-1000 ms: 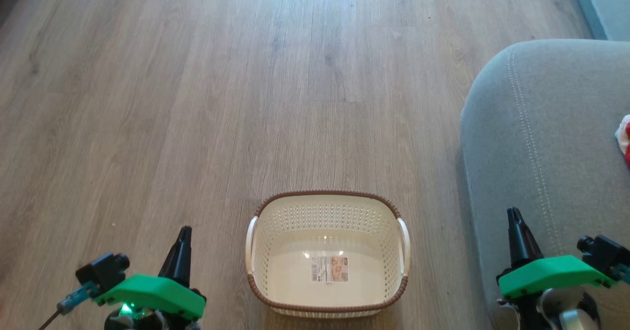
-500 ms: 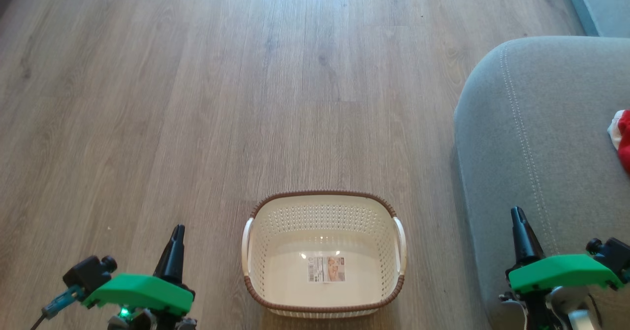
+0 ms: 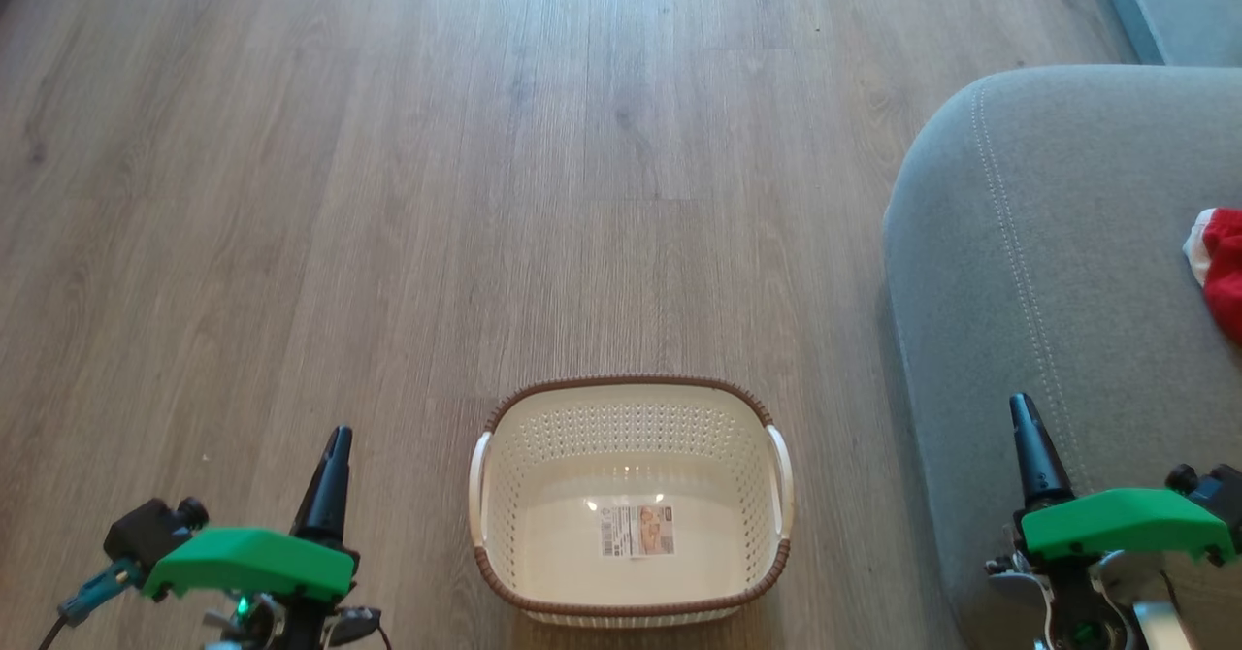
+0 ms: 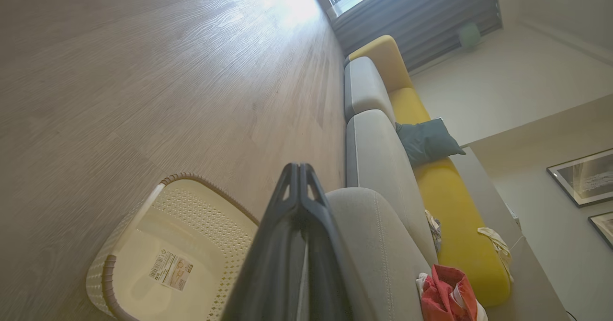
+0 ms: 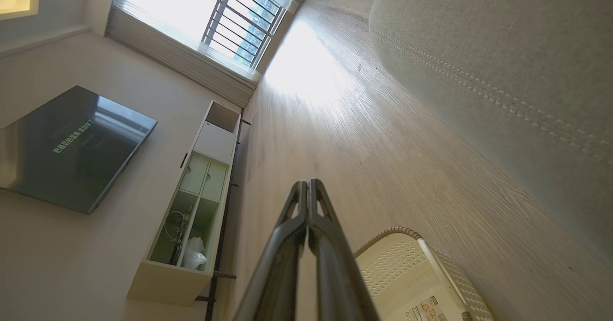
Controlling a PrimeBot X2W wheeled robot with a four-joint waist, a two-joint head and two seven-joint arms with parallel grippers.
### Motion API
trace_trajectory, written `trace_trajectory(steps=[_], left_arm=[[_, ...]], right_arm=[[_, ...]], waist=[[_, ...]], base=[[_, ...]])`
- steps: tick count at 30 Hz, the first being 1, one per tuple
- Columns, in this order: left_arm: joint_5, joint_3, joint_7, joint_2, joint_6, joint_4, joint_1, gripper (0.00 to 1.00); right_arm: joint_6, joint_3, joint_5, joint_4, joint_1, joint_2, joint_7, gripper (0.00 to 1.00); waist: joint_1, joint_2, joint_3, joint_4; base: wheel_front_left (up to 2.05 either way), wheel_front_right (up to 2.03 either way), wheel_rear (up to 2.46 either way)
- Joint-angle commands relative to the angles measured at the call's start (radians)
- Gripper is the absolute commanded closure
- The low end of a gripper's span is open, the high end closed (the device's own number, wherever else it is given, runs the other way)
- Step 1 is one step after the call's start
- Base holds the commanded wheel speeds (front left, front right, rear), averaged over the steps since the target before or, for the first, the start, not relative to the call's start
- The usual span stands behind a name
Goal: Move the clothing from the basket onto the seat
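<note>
Wood floor: one basket, empty, between my left tool and right tool, both closed, holding nothing. Clothing: red, lying on the seat, off to the right, nearer the right tool. I judge the clothing left to lift.

The clothing and the seat run off my head view's right edge. My left claw hides none of the basket there. Its label is too small to read.
</note>
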Motion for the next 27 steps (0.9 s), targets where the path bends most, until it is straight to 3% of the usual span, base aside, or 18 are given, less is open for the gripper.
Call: trace_trajectory(steps=[1,27], left_arm=[[-0.019,0.033,0.006,0.002,-0.005,-0.037,-0.05,1.0],[-0.301,0.091,0.083,0.001,-0.028,-0.043,-0.069,1.0]], right_arm=[[0.0,0.007,0.021,-0.036,-0.049,-0.01,0.009,1.0],[0.0,-0.007,0.325,-0.047,-0.064,-0.012,0.085,1.0]], waist=[[0.0,0.0,0.0,-0.001],[-0.0001,0.0,-0.001,-0.033]], base=[[0.0,0.0,0.0],[0.0,0.0,0.0]])
